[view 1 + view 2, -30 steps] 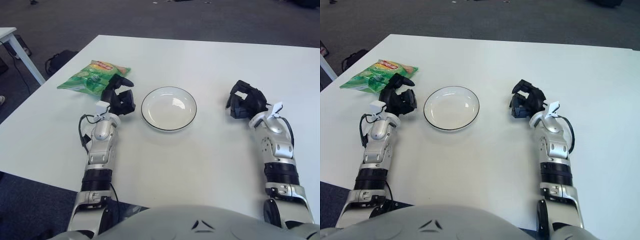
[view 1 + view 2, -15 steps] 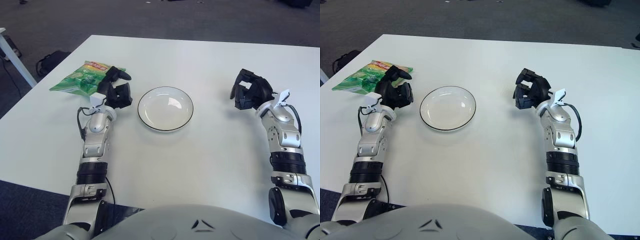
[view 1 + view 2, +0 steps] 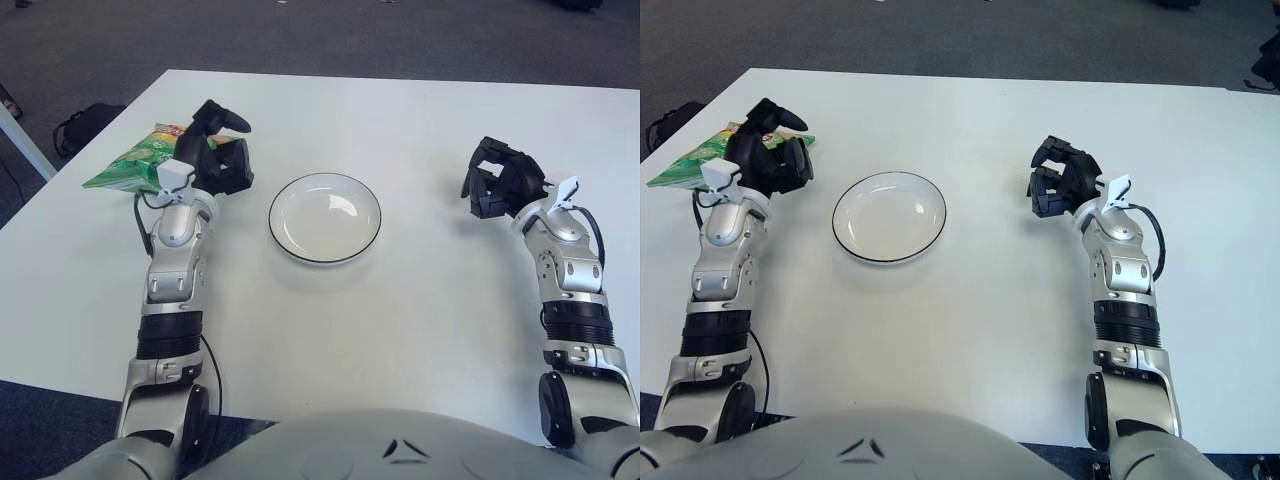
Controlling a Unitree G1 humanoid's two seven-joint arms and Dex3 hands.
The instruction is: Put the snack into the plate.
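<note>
— Do the two eyes differ at all?

— Slightly. The left eye view shows a dark bag (image 3: 88, 126) on the grey carpet (image 3: 400, 40) beyond the white table's (image 3: 420, 320) left edge; the right eye view clips it.

— And the snack?

— The green chip bag (image 3: 135, 165) lies near the table's far left corner. The left hand (image 3: 215, 160) shows right over its right end, fingers curled, gripping nothing.

— The plate?

— The white, dark-rimmed plate (image 3: 290, 235) sits mid-table, just right of that hand. The right hand (image 3: 500, 185) shows well right of it, fingers curled, holding nothing.
</note>
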